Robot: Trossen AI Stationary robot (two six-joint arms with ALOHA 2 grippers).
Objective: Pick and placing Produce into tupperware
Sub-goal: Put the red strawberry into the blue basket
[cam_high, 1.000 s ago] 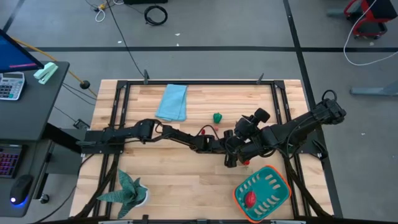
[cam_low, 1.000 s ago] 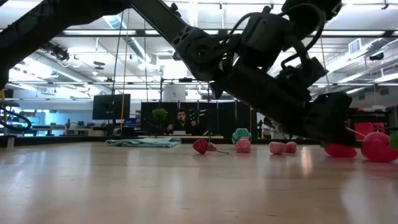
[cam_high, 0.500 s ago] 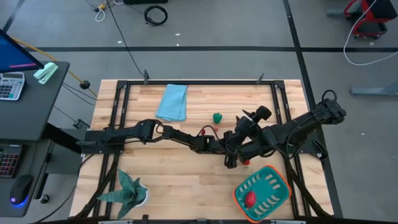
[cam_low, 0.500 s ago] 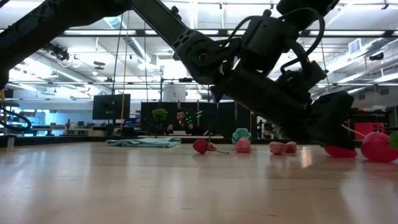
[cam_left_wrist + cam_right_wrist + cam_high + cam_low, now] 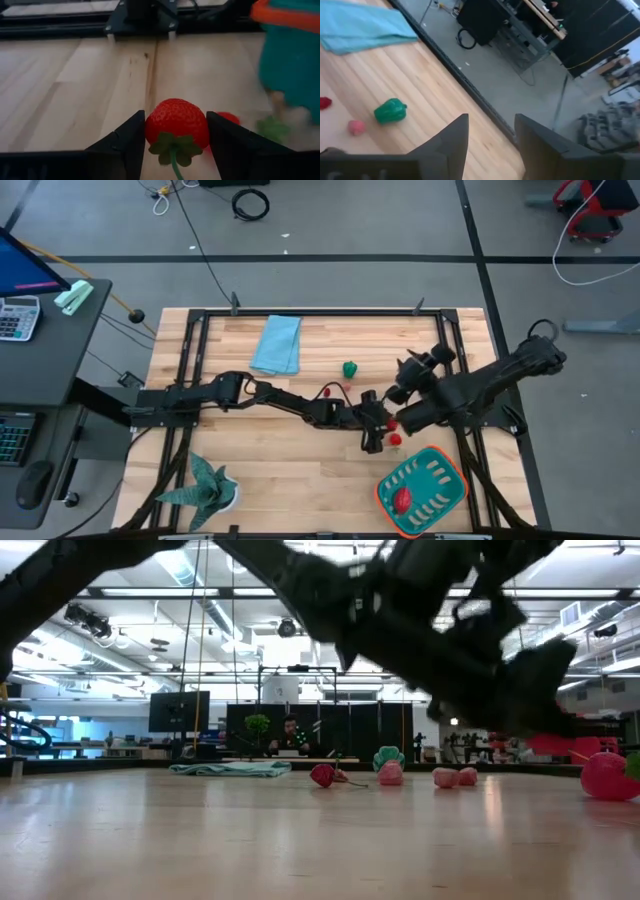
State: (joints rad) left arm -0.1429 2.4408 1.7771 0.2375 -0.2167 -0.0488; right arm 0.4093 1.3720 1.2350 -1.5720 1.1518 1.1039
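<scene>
Clamped between my left pincer's (image 5: 175, 145) two dark fingers is a red strawberry (image 5: 176, 123), its green leafy cap and stem pointing back toward my wrist. Seen from above, this pincer (image 5: 374, 435) sits toward the right side of the desk (image 5: 300, 470), with the arm stretched across from the left edge. Just beside it on the wood lies another small red piece (image 5: 395, 440). The teal tupperware (image 5: 422, 490) with its orange rim stands in the near right corner of the desk, close to my left pincer, and already holds one red piece (image 5: 403, 499).

My right pincer (image 5: 490, 135) is lifted off the desk near the right edge, its fingers apart with nothing between them. Past them I see a green pepper (image 5: 390, 111), a small pink piece (image 5: 356, 127) near it, and a red piece (image 5: 324, 103) farther over. A light blue cloth (image 5: 277, 344) lies by the far edge, and a green star-shaped plant (image 5: 208, 483) stands in the near left corner.
</scene>
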